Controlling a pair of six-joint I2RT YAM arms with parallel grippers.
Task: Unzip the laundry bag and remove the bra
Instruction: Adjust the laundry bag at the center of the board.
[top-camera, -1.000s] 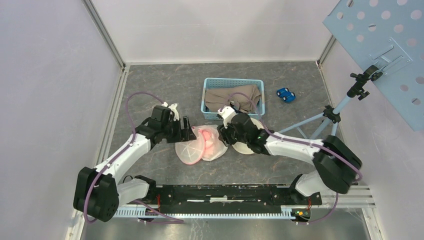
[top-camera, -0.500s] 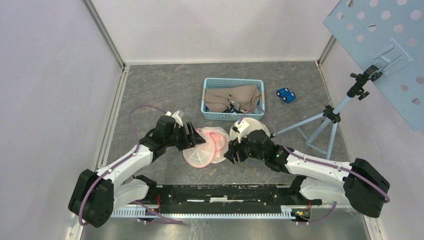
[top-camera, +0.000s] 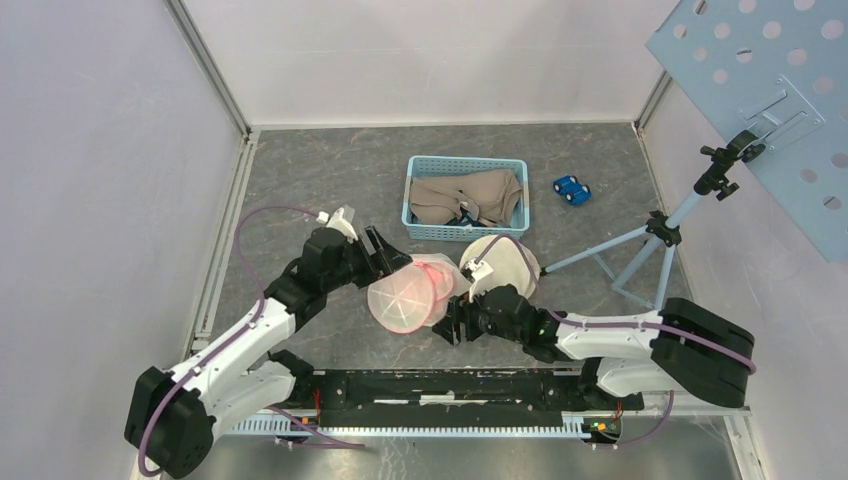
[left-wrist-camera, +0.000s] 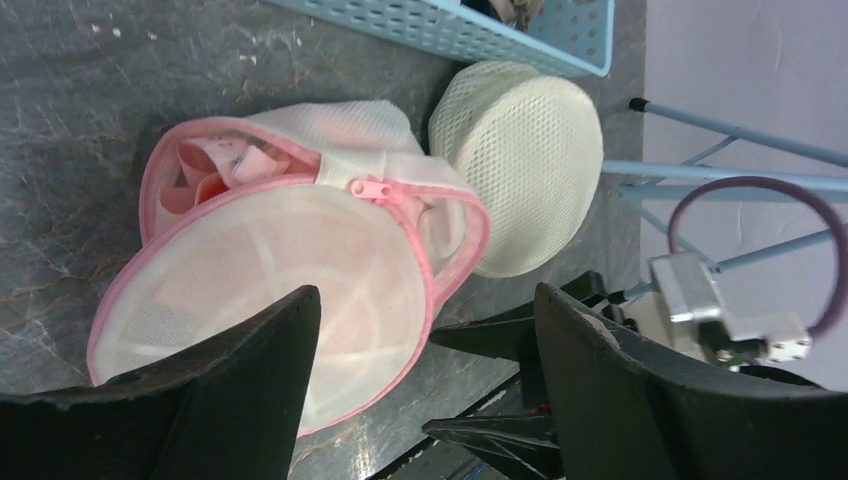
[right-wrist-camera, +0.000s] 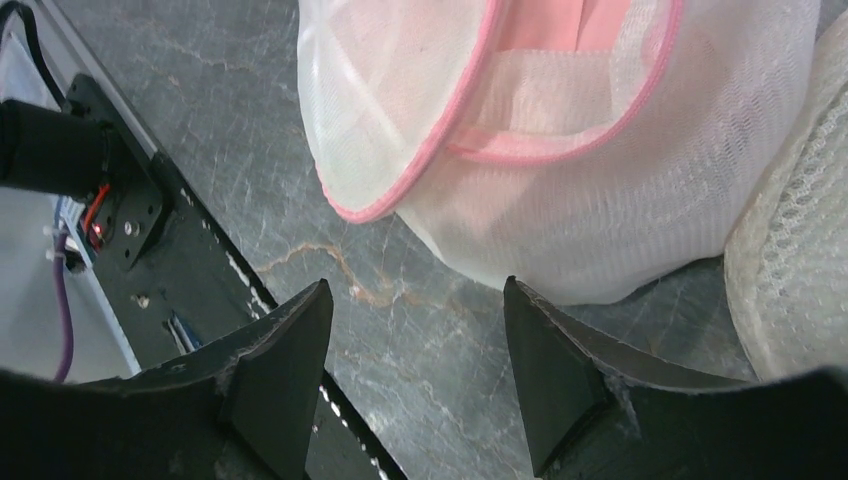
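While both arms reach inward over the grey marbled bench (top-camera: 320, 180), the laundry bag (top-camera: 405, 298), a round white mesh case edged in pink, lies near the middle of the bench. It sits between the two tools and just in front of the blue basket (top-camera: 465, 160).

Its pink-trimmed rim gapes, with one shell swung away from the other. The pink zipper pull (left-wrist-camera: 370, 188) sits on the rim between them, and the pink bra (left-wrist-camera: 210, 165) shows through the opening, lying within the bag.

Left tool (top-camera: 385, 256): jaws spread wide at the bag's left edge, closed on nothing. Seen from the left wrist, the open shell lies beneath the gap.

Right tool (top-camera: 452, 324): jaws likewise apart, low over the bench just in front of the bag, holding nothing.

A second, cream mesh case (top-camera: 505, 262) rests just beside the bag's right side, apparently touching it. The basket holds beige garments (top-camera: 470, 192). A blue toy car (top-camera: 571, 189) stands to the basket's right, and a light-blue tripod (top-camera: 640, 245) stands near the right wall.
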